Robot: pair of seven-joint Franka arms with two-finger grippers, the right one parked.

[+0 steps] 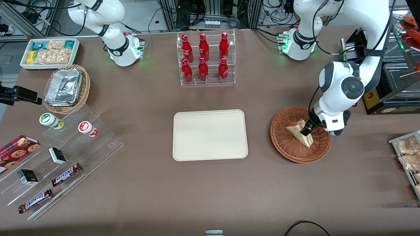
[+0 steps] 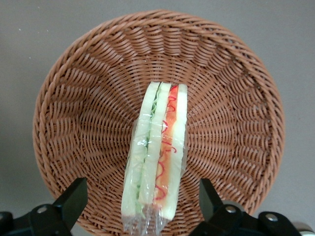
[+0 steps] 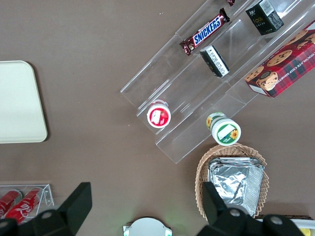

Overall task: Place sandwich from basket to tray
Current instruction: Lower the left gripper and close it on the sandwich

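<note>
Risk of a squashed or slipping sandwich (image 2: 156, 156) lying wrapped in the basket (image 2: 83, 123): gripper (image 2: 142, 204) wide open above it, liable to crush soft bread or snag the wicker before reaching the tray (image 1: 210, 135).

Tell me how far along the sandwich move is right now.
Done: the gripper has reached the basket. In hand: its open fingers are still above the wrapped sandwich, not yet closed. Left: grasp, lift, carry to the tray, which holds nothing yet.
</note>
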